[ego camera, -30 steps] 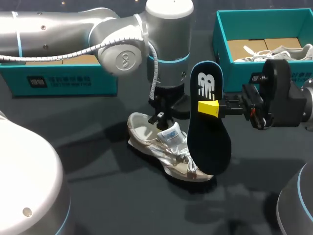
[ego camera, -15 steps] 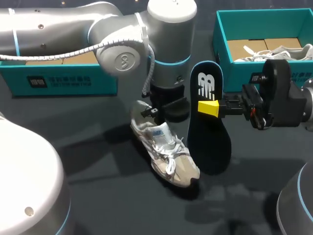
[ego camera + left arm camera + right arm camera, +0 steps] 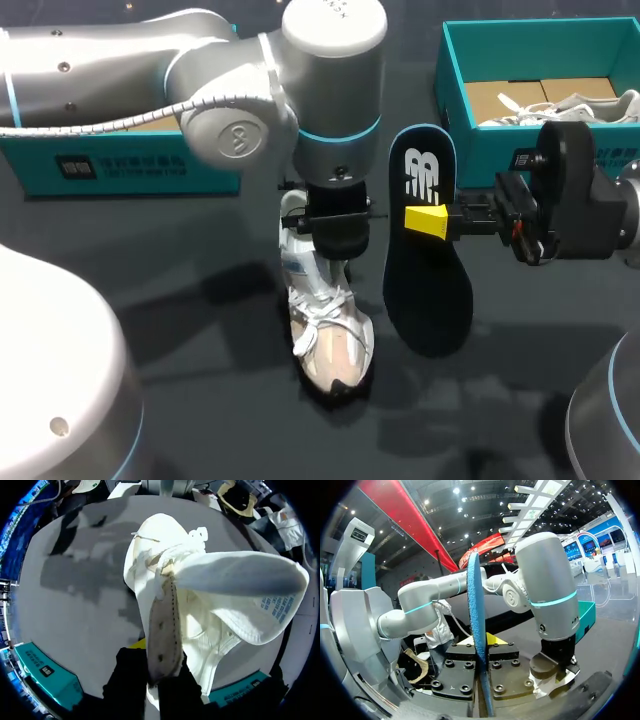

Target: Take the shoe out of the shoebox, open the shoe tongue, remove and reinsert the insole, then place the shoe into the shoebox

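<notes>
A white and beige shoe (image 3: 325, 330) hangs toe-down under my left gripper (image 3: 330, 225), its toe pointing toward the table's front edge. In the left wrist view the left gripper (image 3: 162, 670) is shut on the heel tab of the shoe (image 3: 200, 605), and the tongue stands open. Just right of the shoe, my right gripper (image 3: 430, 221) is shut on the dark blue insole (image 3: 428, 270) and holds it upright above the table. The right wrist view shows the insole (image 3: 475, 630) edge-on between the fingers of the right gripper (image 3: 482, 652).
A teal shoebox (image 3: 120, 160) stands at the back left, partly behind my left arm. A second teal shoebox (image 3: 480, 140) at the back right holds another white shoe (image 3: 570, 105). The dark tabletop lies bare toward the front.
My left arm has turned the shoe, swinging its toe from the right round to the front and drawing it off the insole. The right arm and insole have not moved.
</notes>
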Tool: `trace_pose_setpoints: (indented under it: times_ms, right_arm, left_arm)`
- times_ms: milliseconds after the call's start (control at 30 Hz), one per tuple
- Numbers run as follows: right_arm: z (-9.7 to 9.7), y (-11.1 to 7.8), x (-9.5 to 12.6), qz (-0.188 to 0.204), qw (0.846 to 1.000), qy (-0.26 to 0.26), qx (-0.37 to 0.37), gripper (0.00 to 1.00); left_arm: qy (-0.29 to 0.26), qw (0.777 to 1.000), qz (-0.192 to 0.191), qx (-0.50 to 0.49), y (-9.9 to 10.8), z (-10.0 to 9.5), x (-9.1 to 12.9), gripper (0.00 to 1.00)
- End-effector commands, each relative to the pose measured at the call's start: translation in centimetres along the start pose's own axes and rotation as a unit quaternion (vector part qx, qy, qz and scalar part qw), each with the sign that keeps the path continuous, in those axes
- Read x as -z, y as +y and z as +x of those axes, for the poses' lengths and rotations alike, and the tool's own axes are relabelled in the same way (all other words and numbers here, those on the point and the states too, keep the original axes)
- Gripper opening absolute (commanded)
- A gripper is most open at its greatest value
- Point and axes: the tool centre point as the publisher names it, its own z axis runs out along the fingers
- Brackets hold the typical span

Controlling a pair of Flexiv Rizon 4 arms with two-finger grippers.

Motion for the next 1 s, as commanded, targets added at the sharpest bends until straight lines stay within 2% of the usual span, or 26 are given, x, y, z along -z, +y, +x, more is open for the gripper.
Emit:
trace_pose_setpoints:
  times_ms: [33, 633, 1000]
  right_arm:
    - [1.0, -0.4, 0.3, -0.002, 1.000, -0.030, 0.000, 0.00]
    - [1.0, -0.4, 0.3, -0.002, 1.000, -0.030, 0.000, 0.00]
    - [1.0, -0.4, 0.3, -0.002, 1.000, -0.030, 0.000, 0.00]
  left_arm:
    - [-0.002, 1.000, -0.002, -0.009, -0.6, 0.1, -0.1, 0.00]
    - [0.000, 1.000, -0.004, -0.026, -1.8, -2.0, -2.7, 0.00]
    - [0.008, 1.000, -0.002, -0.029, -1.7, -3.5, -4.2, 0.00]
